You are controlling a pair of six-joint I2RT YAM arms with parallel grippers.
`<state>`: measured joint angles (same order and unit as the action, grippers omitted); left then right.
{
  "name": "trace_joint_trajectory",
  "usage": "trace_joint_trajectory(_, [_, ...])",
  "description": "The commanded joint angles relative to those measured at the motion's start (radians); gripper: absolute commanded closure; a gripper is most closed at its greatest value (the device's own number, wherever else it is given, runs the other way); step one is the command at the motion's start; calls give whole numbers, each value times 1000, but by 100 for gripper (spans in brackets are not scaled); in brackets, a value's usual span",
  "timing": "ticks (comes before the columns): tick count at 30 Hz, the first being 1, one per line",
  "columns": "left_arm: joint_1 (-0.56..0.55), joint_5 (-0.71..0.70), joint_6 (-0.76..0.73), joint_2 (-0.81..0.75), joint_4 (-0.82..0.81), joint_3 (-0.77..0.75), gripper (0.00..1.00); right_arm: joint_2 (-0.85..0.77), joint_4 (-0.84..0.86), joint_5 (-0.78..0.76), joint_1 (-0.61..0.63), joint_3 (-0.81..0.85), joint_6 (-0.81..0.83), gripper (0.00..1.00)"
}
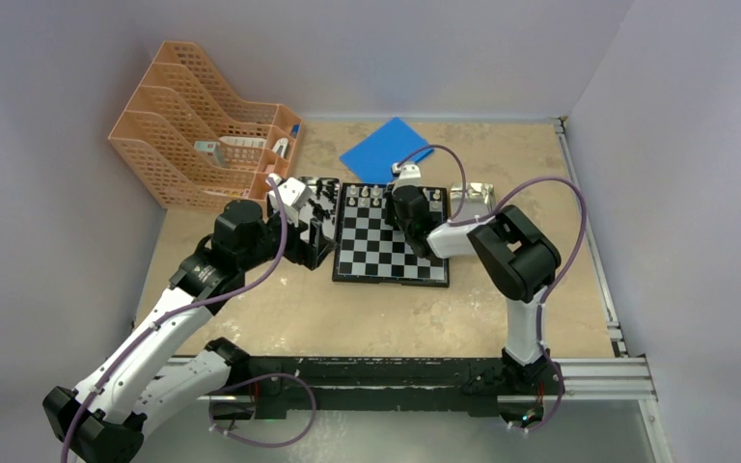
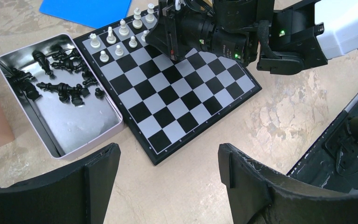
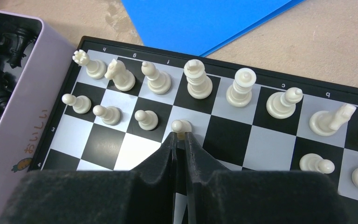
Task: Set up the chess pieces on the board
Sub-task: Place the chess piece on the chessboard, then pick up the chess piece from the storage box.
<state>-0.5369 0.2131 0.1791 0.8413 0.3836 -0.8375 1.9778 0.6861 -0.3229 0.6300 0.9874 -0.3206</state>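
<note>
A white pawn (image 3: 181, 125) sits pinched at its neck in the right claw (image 3: 180, 136), over the fourth square of the pawn row at the far side of the board (image 2: 177, 98). Whether its base touches the square I cannot tell. Three pawns (image 3: 106, 114) stand to its left. Behind them the white pieces (image 3: 196, 80) fill most of the back row. Further right more pawns stand upright.

White looks roughly two-thirds placed. Black appears unstarted: the near rows are bare and the black pieces (image 2: 60, 86) lie heaped in the tin (image 2: 81, 130) just beside the board. The left claw (image 2: 168, 151) hangs open and empty above the table (image 2: 270, 126), near the board's corner.
</note>
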Motion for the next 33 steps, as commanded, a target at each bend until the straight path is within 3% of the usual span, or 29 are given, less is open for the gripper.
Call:
trace_joint_trajectory(1, [1, 6, -15, -7, -34, -14, 23, -55, -16, 2, -6, 16, -18, 87])
trace_joint_trajectory(11, [1, 21, -17, 11, -36, -12, 23, -333, -230, -64, -22, -37, -47, 82])
trace_joint_trajectory(20, [1, 20, -9, 32, -35, -13, 19, -489, -352, -107, -181, -72, -89, 82])
trace_joint_trajectory(25, [1, 25, -12, 39, -38, -9, 17, -510, -278, -94, -271, -149, -53, 80])
trace_joint_trajectory(33, [0, 26, -21, 42, -34, -11, 13, -379, -214, -35, -385, -145, -35, 72])
